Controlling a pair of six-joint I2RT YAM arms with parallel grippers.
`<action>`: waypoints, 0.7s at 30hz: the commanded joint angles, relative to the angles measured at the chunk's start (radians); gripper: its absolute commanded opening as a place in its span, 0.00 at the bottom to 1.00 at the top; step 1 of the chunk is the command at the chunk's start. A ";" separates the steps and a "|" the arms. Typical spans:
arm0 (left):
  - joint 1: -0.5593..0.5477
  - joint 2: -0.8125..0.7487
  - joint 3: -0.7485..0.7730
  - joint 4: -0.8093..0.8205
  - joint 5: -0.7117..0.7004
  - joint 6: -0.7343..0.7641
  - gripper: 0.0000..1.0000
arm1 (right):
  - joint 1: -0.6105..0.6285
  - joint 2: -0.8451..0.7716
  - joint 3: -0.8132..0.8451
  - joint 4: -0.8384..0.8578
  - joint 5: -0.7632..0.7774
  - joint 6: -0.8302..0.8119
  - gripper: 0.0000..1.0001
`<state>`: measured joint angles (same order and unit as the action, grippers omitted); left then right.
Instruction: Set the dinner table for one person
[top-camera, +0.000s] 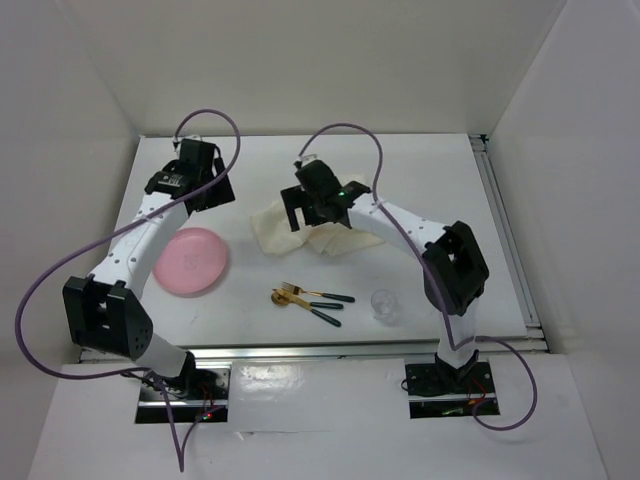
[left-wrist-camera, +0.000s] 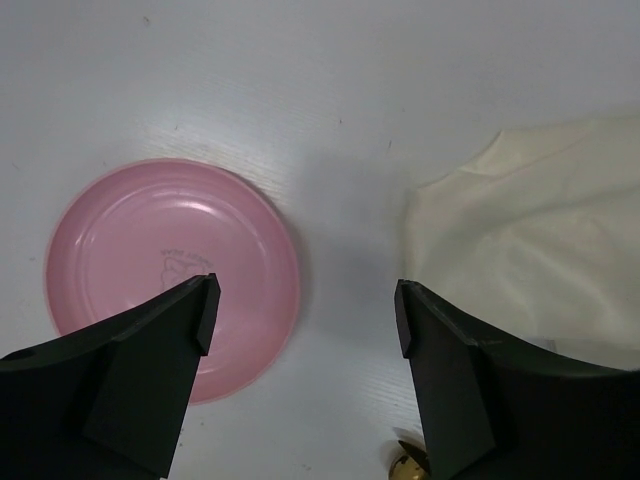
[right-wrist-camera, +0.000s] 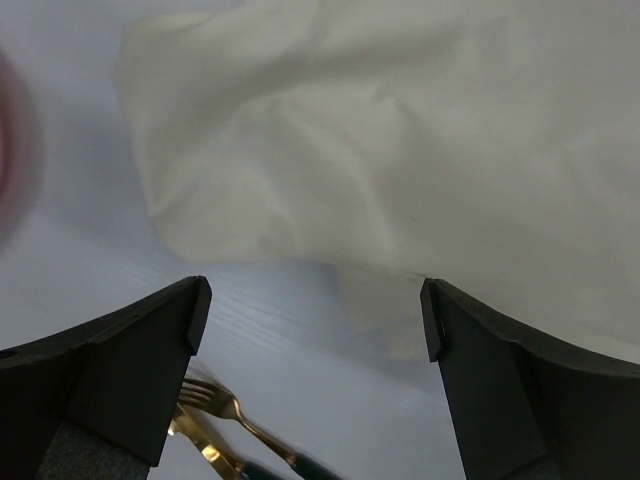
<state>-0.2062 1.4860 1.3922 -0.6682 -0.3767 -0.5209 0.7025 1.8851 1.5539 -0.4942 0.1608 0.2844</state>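
Top external view: the white table (top-camera: 430, 170) fills the floor of a white-walled booth, with both arms reaching over it from its near edge. The left gripper (left-wrist-camera: 305, 310) hangs above bare tabletop between a pink plate (top-camera: 197, 265) and a crumpled cream cloth (top-camera: 268, 228), its jaws wide apart with nothing between them. The right gripper (right-wrist-camera: 315, 315) hovers over the cloth's near edge, just as wide and just as empty.

From above, the right gripper hides the middle of the cloth and the left arm crosses the plate's rim. Near the front rail lie a gold fork (top-camera: 298, 291), knife and spoon, all dark-handled. A clear glass (top-camera: 384, 304) stands just to their right, its outline faint against the white.

In the left wrist view a finger covers the plate's lower part, and a gold tip is cut off at the bottom edge. In the right wrist view the plate is only a pink blur at the left margin, and the fork's handle runs out of frame.
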 joint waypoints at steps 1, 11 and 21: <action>0.060 0.048 0.033 -0.056 0.096 -0.073 0.88 | 0.087 0.084 0.107 0.005 0.048 -0.073 1.00; 0.185 0.071 0.004 -0.103 0.215 -0.103 0.87 | 0.189 0.336 0.327 -0.026 -0.010 -0.136 0.81; 0.269 0.030 0.004 -0.103 0.298 -0.085 0.86 | 0.229 0.442 0.339 -0.038 0.042 -0.136 0.67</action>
<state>0.0444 1.5616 1.3941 -0.7670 -0.1303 -0.6071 0.9119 2.3207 1.8652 -0.5098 0.1581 0.1577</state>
